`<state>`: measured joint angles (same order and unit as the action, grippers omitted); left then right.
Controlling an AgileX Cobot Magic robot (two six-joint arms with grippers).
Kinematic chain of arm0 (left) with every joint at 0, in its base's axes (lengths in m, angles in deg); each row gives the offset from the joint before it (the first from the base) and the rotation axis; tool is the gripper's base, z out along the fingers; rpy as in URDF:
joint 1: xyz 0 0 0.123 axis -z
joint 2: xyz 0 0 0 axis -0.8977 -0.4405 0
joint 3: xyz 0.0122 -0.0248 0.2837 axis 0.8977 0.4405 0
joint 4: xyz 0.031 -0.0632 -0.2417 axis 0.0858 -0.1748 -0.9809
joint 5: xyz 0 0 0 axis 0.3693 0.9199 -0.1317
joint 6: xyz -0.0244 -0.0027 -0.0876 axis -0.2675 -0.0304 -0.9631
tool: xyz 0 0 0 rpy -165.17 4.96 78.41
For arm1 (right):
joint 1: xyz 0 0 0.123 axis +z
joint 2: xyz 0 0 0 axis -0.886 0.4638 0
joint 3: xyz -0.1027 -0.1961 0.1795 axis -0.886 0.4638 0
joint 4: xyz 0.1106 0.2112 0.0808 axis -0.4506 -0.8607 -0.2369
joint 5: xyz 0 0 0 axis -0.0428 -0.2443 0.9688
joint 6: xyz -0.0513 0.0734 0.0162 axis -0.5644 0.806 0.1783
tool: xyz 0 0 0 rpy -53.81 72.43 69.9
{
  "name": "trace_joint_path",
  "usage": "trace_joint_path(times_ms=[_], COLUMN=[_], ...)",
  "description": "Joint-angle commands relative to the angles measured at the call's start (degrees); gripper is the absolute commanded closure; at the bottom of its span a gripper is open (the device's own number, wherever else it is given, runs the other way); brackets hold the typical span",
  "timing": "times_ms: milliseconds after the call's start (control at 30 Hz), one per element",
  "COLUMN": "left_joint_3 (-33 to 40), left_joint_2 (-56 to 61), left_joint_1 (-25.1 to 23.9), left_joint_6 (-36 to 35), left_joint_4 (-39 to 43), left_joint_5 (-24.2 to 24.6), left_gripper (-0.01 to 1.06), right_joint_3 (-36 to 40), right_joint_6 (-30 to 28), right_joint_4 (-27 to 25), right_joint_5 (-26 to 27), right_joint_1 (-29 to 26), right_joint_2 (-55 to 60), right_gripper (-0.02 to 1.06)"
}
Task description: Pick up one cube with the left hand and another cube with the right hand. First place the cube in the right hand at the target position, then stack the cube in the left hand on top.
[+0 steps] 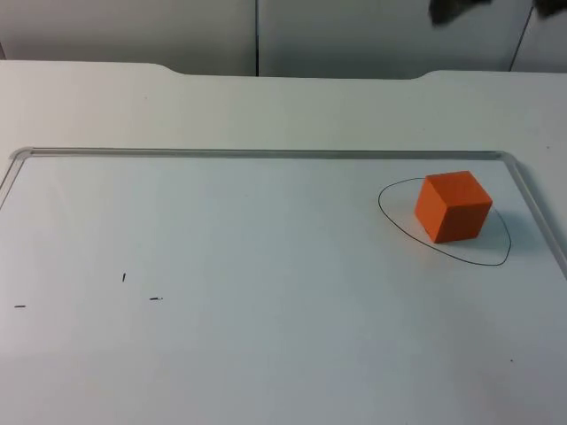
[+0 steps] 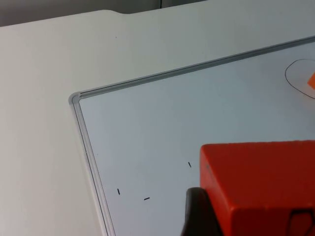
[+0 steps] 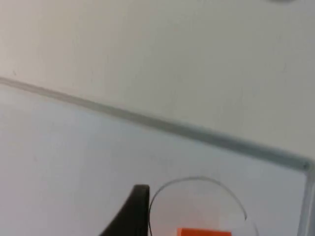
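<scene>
An orange cube [image 1: 453,206] rests on the whiteboard inside a hand-drawn oval [image 1: 390,215] at the right. Its top edge [image 3: 204,232] and the oval [image 3: 197,181] appear in the right wrist view. My right gripper [image 1: 459,9] hangs high at the back right, well away from that cube. A second cube is held outside the top view, with my left gripper [image 2: 256,221] shut on it and one black finger [image 2: 197,216] against its side.
The whiteboard's metal frame [image 1: 266,153] runs along the back and down the right side [image 1: 540,221], with a rounded corner [image 2: 75,98] at the left. A few small black marks [image 1: 124,277] dot the board's left half. The grey partition wall [image 1: 257,35] stands behind.
</scene>
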<state>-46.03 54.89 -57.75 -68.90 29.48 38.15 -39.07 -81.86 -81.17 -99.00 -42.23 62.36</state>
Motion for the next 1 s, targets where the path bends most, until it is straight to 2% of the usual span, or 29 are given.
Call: trace_joint_path(times_ms=[0,133,333,500,600,633,767,967], left_joint_3=[0.15,0.15,0.15,0.15,0.15,0.15,0.15,0.15], left_joint_2=[0.2,0.2,0.2,0.2,0.2,0.2,0.1,-2.06], left_joint_1=[0.36,0.36,0.36,0.36,0.36,0.36,0.36,0.36], left_joint_6=[-0.16,-0.16,0.22,1.02,1.02,1.02,1.02,1.56], left_joint_4=[-0.56,-0.56,-2.12,-3.03,-3.03,-3.03,-3.14,-4.53], left_joint_5=[-1.63,-2.21,-3.17,-3.17,-3.17,-3.17,-3.62,-3.74], left_gripper=[1.05,1.05,1.05,1.05,1.05,1.05,1.05,1.05], right_joint_3=[-0.54,-0.44,1.19,10.46,18.11,18.11,26.46,31.79], right_joint_6=[-1.98,-4.36,-4.47,-4.63,-5.62,-5.62,-5.62,-5.4], right_joint_4=[-0.21,-0.1,1.43,3.18,2.22,2.22,1.5,0.59], right_joint_5=[0.82,0.64,-0.84,1.02,2.51,2.51,2.72,2.72], right_joint_1=[1.06,3.34,8.17,11.32,11.31,11.31,11.31,11.31], right_joint_2=[-7.27,-16.14,-27.77,-38.18,-46.06,-46.06,-55.32,-62.4], right_gripper=[0.09,0.09,0.09,0.1,0.1,0.1,0.1,0.1])
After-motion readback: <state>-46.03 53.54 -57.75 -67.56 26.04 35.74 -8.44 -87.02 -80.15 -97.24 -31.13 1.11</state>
